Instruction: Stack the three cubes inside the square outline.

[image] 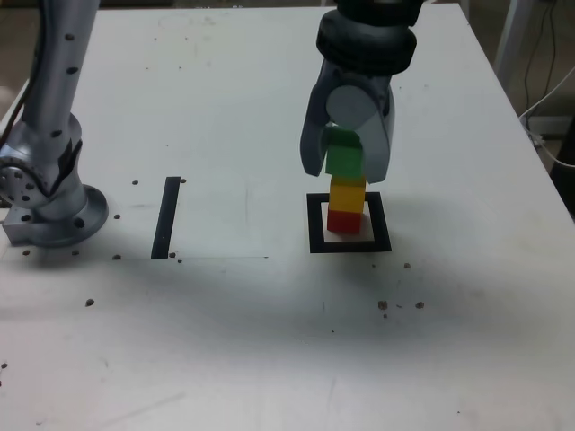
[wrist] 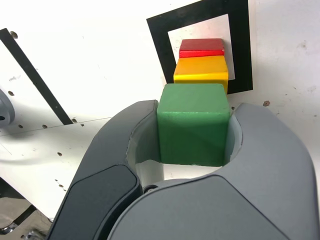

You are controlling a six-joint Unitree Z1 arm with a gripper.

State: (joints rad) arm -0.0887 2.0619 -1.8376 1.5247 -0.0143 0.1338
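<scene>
From my end, the thick black square outline (image: 380,244) on the pale, speckled worktop (image: 225,341) is my landmark. Inside its border sits the matte red cube (image: 343,223), with the matte yellow cube (image: 348,195) above it and the matte green cube (image: 344,162) at the top of the column. I have the grey, curved fingers (wrist: 192,125) closed in on the green cube, one either side, not fully together because its width is between them.

I judge the cubes light, stiff and hard to damage; their smooth faces might slip, and a sideways nudge could topple the column. I'd keep the hold on two opposite side faces of the green one, square and level, and open evenly.

I can't tell whether green bears fully on yellow or hangs just above it. The green cube's gripped sides are mostly hidden, but the wrist view plainly shows the lower two.
</scene>
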